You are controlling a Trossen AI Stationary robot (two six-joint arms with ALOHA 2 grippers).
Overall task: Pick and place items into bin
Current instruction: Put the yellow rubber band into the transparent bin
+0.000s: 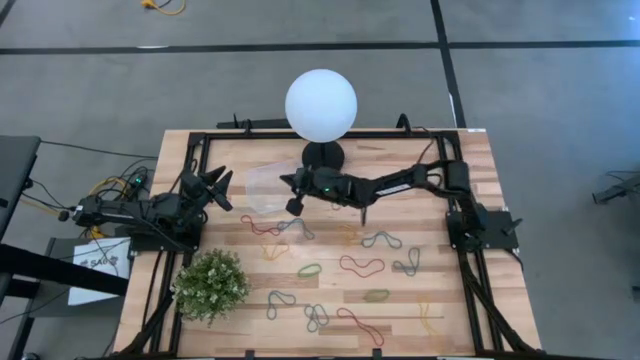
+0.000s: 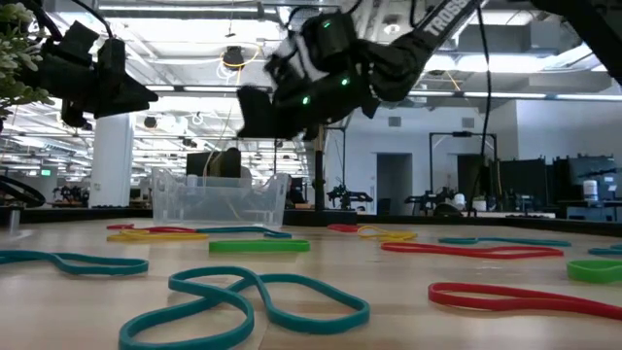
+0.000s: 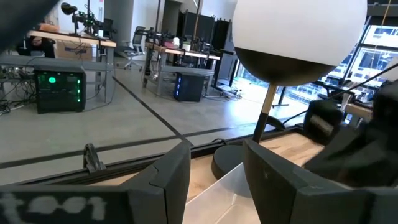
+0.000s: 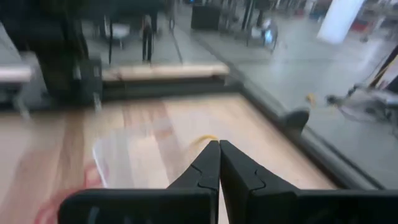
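Many rubber-band loops (image 1: 361, 265) lie spread on the tabletop (image 1: 470, 300), most well apart from the clear bin (image 1: 263, 188), which sits near the lamp base (image 1: 322, 154); right pincer (image 1: 294, 207) hangs at the bin's near edge, fingers pressed tight together; a thin yellow strand shows just at their tips in the right wrist view, but whether it's gripped can't be told. Left pincer (image 1: 222, 190) waits w/ fingers apart beside the bin's other side. Risks, prob.: a band let go here could fall outside the wall, since the pincer is at the edge, not over the middle; the light bin may get nudged; lamp is close to the arm's elbow swing.
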